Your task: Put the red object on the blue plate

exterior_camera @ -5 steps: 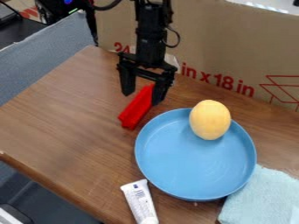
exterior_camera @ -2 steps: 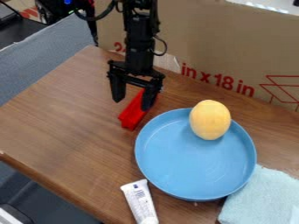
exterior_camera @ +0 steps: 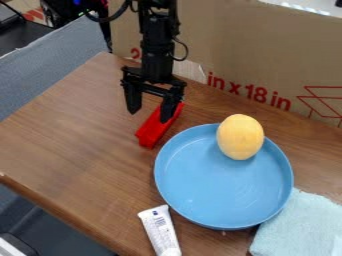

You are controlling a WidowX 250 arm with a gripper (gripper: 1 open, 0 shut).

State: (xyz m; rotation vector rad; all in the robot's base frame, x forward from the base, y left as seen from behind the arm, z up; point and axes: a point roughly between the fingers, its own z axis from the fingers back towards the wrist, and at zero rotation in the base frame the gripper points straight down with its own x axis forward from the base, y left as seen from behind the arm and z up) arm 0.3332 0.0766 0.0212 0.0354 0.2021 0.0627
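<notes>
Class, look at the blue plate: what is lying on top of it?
Only a round yellow-orange fruit sits on the blue plate. The plate surface beneath the fruit is hidden.

Wooden table (exterior_camera: 67, 110), cardboard box (exterior_camera: 267, 60) behind

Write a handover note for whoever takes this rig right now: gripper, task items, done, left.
Gripper: open, pointing down, fingers above the red object; no grip yet.
Red object: lying on the wooden table, just left of the blue plate, outside its rim.
Blue plate: holds only a yellow-orange fruit.
Done: approach and alignment over the bar.
Left: close on the bar, lift, carry right, set it on the plate.
</notes>
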